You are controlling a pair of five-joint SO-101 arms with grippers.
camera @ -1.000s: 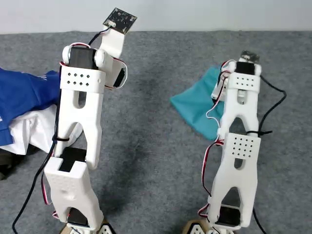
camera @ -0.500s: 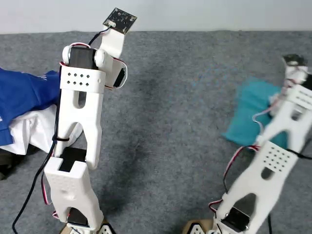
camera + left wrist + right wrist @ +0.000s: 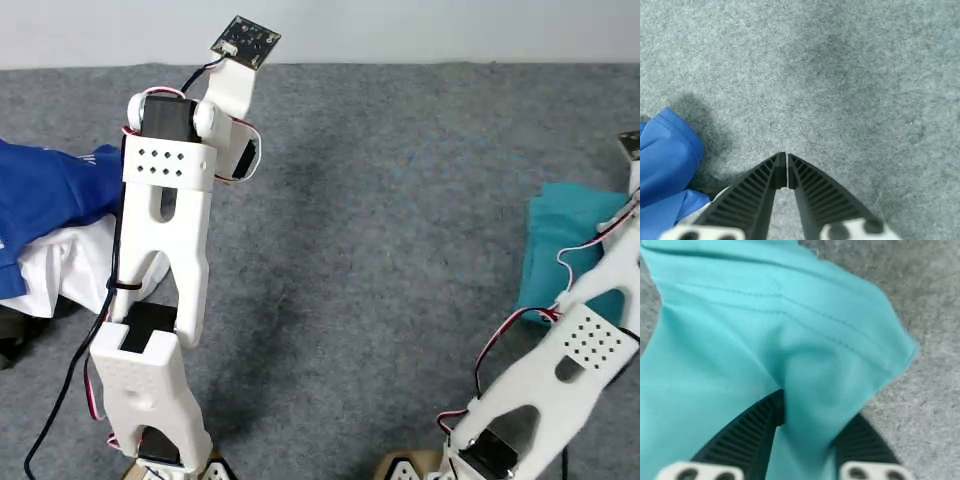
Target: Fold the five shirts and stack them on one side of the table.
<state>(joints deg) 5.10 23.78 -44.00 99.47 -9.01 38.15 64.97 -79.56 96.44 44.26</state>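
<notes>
A folded teal shirt (image 3: 565, 250) lies at the table's right edge, partly under the right arm (image 3: 560, 370). The wrist view shows my right gripper (image 3: 805, 415) partly open around the teal shirt (image 3: 765, 335), whose cloth bunches between the black fingers (image 3: 747, 435). At the left edge a blue shirt (image 3: 45, 195) is heaped on a white shirt (image 3: 65, 265). The left arm (image 3: 165, 230) stands beside that heap. My left gripper (image 3: 787, 170) is shut on nothing, well above bare carpet, with a blue shirt (image 3: 665, 167) fold just beside it.
Grey carpet (image 3: 380, 220) covers the table between the two arms. A pale wall runs along the far edge (image 3: 400, 30). A dark item (image 3: 12, 340) peeks out under the white shirt at the left edge.
The right arm has swung right, dragging the teal shirt from centre-right to the table's right edge. The left arm has stayed still.
</notes>
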